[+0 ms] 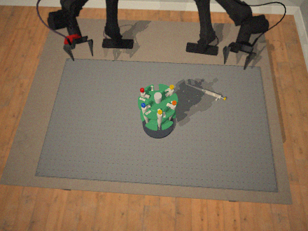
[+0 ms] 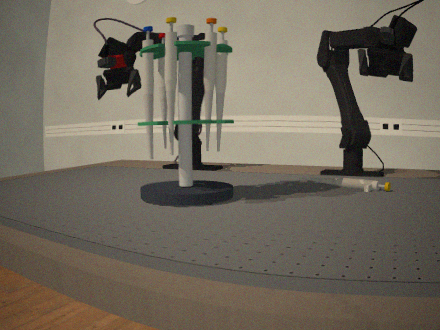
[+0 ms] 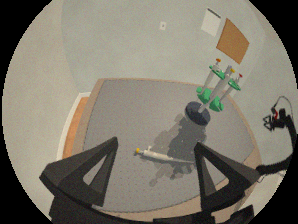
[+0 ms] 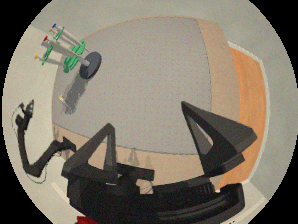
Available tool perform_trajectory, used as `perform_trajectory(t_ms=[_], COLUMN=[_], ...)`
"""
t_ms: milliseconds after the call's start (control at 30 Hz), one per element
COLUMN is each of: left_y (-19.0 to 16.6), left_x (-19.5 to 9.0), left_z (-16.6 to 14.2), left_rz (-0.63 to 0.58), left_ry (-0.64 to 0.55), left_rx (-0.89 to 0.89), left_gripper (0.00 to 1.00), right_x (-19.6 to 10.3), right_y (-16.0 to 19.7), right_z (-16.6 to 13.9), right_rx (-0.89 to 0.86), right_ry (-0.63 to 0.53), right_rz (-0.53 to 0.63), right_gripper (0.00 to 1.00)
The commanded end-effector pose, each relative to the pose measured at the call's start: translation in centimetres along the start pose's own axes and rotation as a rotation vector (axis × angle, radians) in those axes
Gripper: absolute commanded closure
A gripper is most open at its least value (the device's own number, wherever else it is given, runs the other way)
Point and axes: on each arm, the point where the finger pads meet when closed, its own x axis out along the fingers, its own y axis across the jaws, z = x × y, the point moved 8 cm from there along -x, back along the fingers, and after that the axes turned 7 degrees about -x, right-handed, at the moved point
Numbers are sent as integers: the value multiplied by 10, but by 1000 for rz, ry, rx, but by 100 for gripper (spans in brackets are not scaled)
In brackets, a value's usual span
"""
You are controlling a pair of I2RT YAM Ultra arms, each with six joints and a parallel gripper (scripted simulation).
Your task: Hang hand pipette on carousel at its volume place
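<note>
The loose pipette (image 1: pixel 207 92) lies flat on the grey mat, right of the carousel, with its yellow push button pointing right. It also shows in the exterior view (image 2: pixel 365 185) and in the left wrist view (image 3: pixel 154 155). The green carousel (image 1: pixel 158 106) (image 2: pixel 185 110) stands mid-mat on a dark round base and holds several pipettes with red, blue, yellow and orange buttons. My left gripper (image 1: pixel 236 59) is open and empty, raised behind the loose pipette. My right gripper (image 1: pixel 81 52), with the red band, is open and empty at the mat's far corner on the other side.
Both arm bases (image 1: pixel 117 43) (image 1: pixel 201 48) stand on the tan border behind the mat. The carousel's shadow falls between it and the pipette. The carousel appears small in the left wrist view (image 3: pixel 216 90) and the right wrist view (image 4: pixel 67 52).
</note>
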Motion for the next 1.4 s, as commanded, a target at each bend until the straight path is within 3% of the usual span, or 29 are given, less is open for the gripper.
perform_trajectory(t_ms=[0,100,367,400,667,833,1133,1367], left_y=[-3,-4,-4,-10,-55,-63,-64,-89], left_x=[4,6,4,11,36,41,38,59], left_z=[7,13,12,3,-22,-29,-20,-47], left_rz=[-12,-16,-11,-24,-23,-28,-27,-67], left_ry=[239,327,326,339,183,137,115,69], left_rx=[139,187,184,128,-113,-210,-195,-381], left_gripper=[0,0,0,51,51,51,51,51], right_x=[-6,-6,-6,-6,-6,-6,-6,-6], right_y=[-3,-3,-3,-3,-3,-3,-3,-3], right_z=[6,6,6,6,6,6,6,6], right_rx=[-25,-25,-25,-25,-25,-25,-25,-25], right_ry=[-35,-35,-35,-35,-35,-35,-35,-35], right_rz=[-16,-16,-16,-16,-16,-16,-16,-16], right_gripper=[0,0,0,0,0,0,0,0])
